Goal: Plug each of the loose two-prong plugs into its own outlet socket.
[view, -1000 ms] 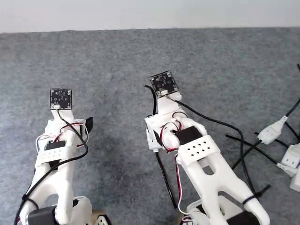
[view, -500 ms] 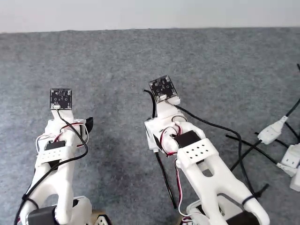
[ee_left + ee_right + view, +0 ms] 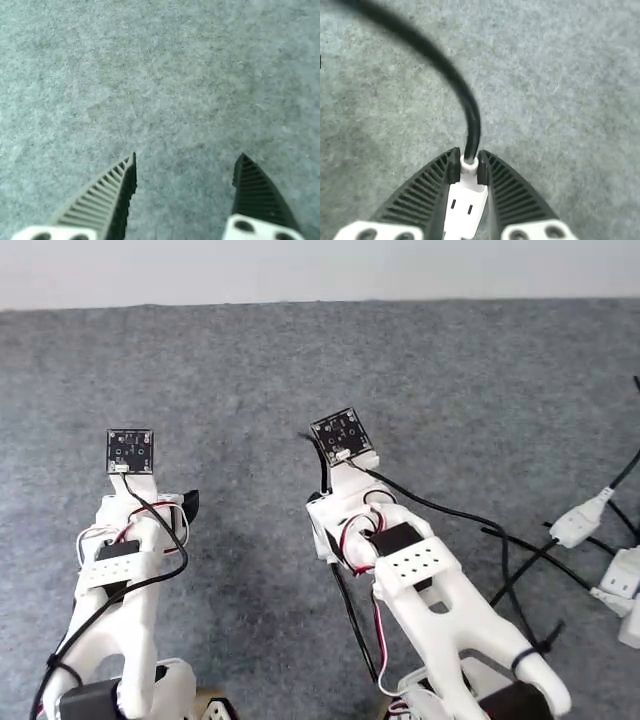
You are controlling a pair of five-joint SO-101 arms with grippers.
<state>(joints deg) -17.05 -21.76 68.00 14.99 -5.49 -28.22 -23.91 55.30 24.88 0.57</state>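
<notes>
2 slots face me on the white socket end (image 3: 465,202) clamped between my right fingers (image 3: 427,200) over the desk (image 3: 250,350); my left fingers (image 3: 112,195) gape, holding nothing. Its stiff black cord (image 3: 470,110) could twist it askew, spoiling alignment with the loose plugs (image 3: 577,523) well apart. No readable print

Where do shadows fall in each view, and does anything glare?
High view: even, diffuse light on the mat, only soft shade beside the arms, no glare. Left wrist view: flat light, no hard shadow under the open left gripper. Right wrist view: the cable seems to leave a faint dark smudge on the mat; the socket shows no glare.
</notes>
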